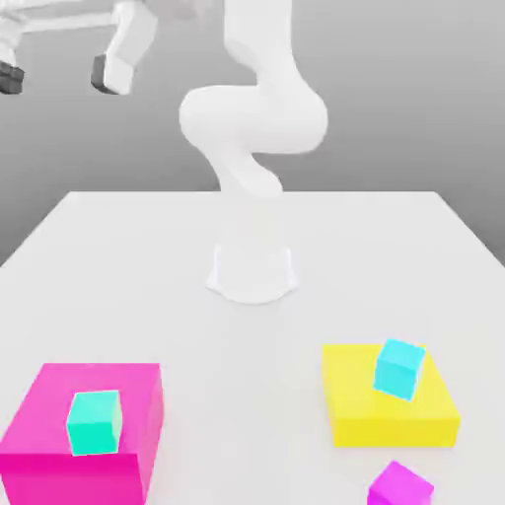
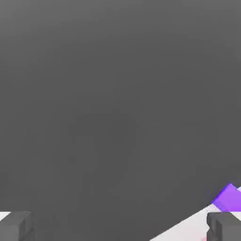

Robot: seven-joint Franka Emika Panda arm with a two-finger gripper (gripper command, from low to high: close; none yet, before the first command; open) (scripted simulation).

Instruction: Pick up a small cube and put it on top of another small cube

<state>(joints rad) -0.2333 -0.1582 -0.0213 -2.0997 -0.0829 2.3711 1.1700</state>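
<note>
The pincer (image 1: pixel 56 75) hangs high at the exterior view's upper left, well above the white counter (image 1: pixel 252 325), its two dark-tipped fingers (image 1: pixel 107 74) spread wide apart with nothing between them. In the hand view the same fingers (image 2: pixel 225 225) stand at the two lower corners of the frame, just as widely parted. The purple cube (image 2: pixel 229 198) shows in the hand view as a partly cut-off corner at the frame's edge, beside one fingertip and near the rim of the counter; it sits turned so that an edge, not a flat face, points toward the camera. Being a cube, it has no long axis to speak of. The teal-green cube (image 1: pixel 95 422) rests on top of a large magenta block (image 1: pixel 128 414) at the exterior view's lower left, its faces roughly square to the block's sides. On the exterior view's right, a cyan cube (image 1: pixel 398 368) sits tilted on a flat yellow block (image 1: pixel 360 404), and a small magenta cube (image 1: pixel 399 485) lies on the counter just in front of that block. The white arm (image 1: pixel 254 123) rises from its round base (image 1: pixel 252 273) at mid-counter. None of the cubes or blocks carries any writing, label or brand mark.
</note>
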